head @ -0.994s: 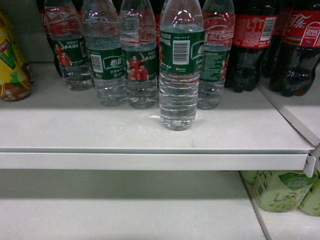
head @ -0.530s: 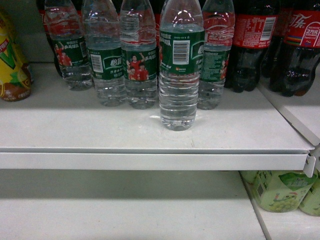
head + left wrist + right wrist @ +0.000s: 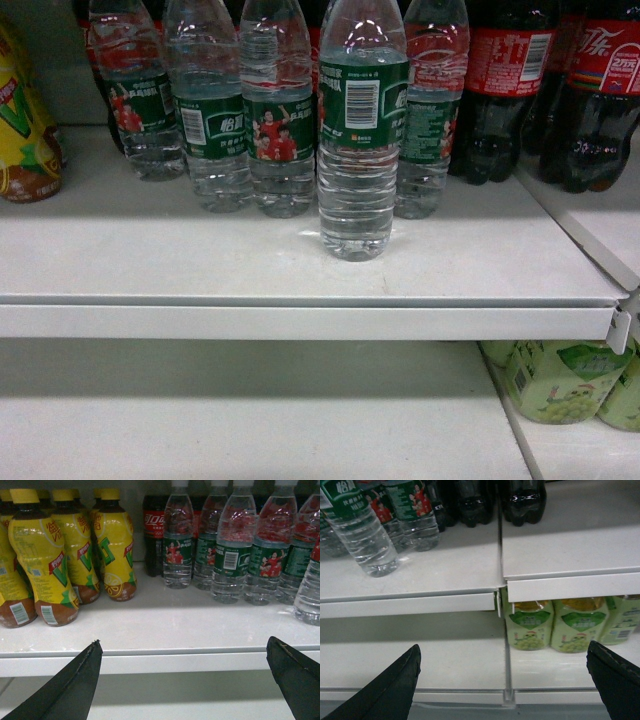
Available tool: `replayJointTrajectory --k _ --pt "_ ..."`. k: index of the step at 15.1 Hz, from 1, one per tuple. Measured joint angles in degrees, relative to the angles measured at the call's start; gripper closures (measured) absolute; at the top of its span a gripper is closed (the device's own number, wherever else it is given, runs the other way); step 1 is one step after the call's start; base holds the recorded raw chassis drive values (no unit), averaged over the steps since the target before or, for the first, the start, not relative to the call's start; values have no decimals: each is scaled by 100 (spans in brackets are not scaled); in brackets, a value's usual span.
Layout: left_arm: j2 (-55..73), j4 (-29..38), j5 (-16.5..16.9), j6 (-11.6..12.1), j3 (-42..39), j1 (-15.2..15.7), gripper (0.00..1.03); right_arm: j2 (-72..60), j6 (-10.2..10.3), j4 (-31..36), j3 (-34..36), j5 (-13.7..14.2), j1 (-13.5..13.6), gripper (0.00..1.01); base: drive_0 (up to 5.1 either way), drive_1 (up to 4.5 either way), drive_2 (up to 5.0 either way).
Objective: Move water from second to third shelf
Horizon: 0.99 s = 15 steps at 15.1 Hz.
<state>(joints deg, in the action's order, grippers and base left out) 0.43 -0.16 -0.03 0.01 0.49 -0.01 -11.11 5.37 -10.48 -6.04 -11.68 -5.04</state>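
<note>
Left gripper [image 3: 182,680] and right gripper [image 3: 502,680] hang before the shelving, jaws spread wide, holding nothing. Beyond, the water [image 3: 362,130] stands upright near the front of the upper shelf [image 3: 300,320], ahead of its row; cola bottles [image 3: 560,90] further right.

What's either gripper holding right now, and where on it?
Nothing. Left gripper and right gripper are both open and empty; the front water bottle stands untouched on the shelf.
</note>
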Motion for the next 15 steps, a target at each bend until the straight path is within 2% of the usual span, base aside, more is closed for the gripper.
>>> replayJointTrajectory --k 5,7,8,9,10,12,13,15 --pt "0 -2 0 0 0 0 5 -682 118 695 -319 -374 -74 3 0 0 0" --pt "0 -2 0 0 2 0 5 -1377 122 1373 -695 -481 -267 3 0 0 0" --pt "0 -2 2 0 2 0 5 -3512 101 2712 -1777 -420 -68 3 0 0 0" --pt "0 -2 0 0 2 0 5 -4673 -258 3362 -2017 -31 973 3 0 0 0" --pt "0 -2 0 0 2 0 5 -5794 -525 4312 -1853 236 1954 3 0 0 0" --pt "0 -2 -2 0 2 0 5 -6446 -518 4747 -1878 444 2358 3 0 0 0" --pt "0 -2 0 0 2 0 5 -6655 -490 4861 -1945 444 2535 3 0 0 0" --pt "0 -2 0 0 0 0 5 -6754 -490 4957 -1987 476 2629 3 0 0 0"
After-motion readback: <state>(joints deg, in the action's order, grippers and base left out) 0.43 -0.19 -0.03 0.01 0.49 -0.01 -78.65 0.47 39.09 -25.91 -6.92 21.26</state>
